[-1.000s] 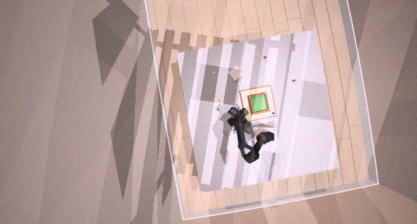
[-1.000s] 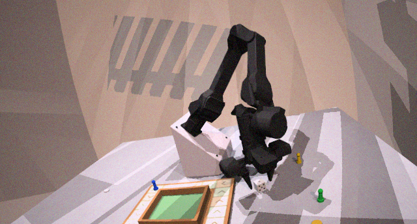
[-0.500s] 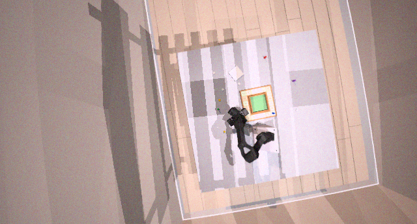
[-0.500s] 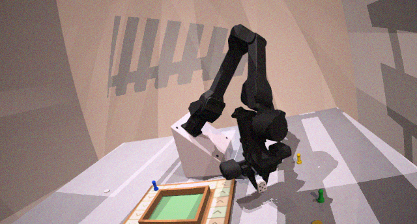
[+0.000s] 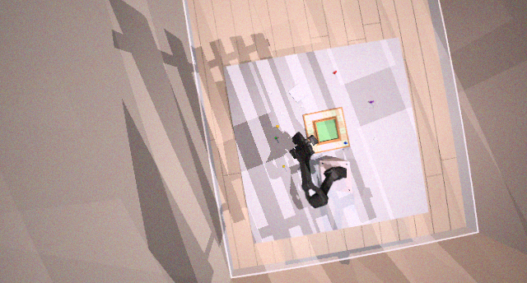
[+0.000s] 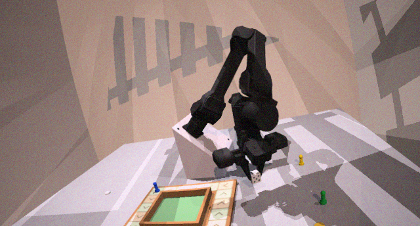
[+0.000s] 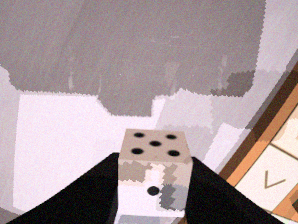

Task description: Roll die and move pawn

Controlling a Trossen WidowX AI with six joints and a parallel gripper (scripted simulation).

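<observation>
My gripper (image 6: pixel 255 174) (image 7: pixel 153 164) is shut on the die, with one finger on each side. The beige die (image 6: pixel 256 177) (image 7: pixel 155 167) shows a five-pip face and a one-pip face in the wrist view. It is at the fingertips, low over the table beside the board; whether it touches the table I cannot tell. The board (image 5: pixel 329 148) (image 6: pixel 218 214) (image 7: pixel 260 172) has arrowed squares around the green-floored tray (image 5: pixel 327 130) (image 6: pixel 180 207), which is empty. The blue pawn (image 5: pixel 346 143) (image 6: pixel 156 187) stands upright on a corner square of the board.
A green pawn (image 5: pixel 276 138) (image 6: pixel 323 198) and a yellow pawn (image 5: pixel 283 166) (image 6: pixel 301 160) stand off the board, on the arm's side. Another yellow piece (image 5: pixel 277 127) is near the green one. Red (image 5: pixel 334 72) and purple (image 5: pixel 370 102) pieces lie farther off. A white disc (image 6: pixel 107 192) lies beyond the board.
</observation>
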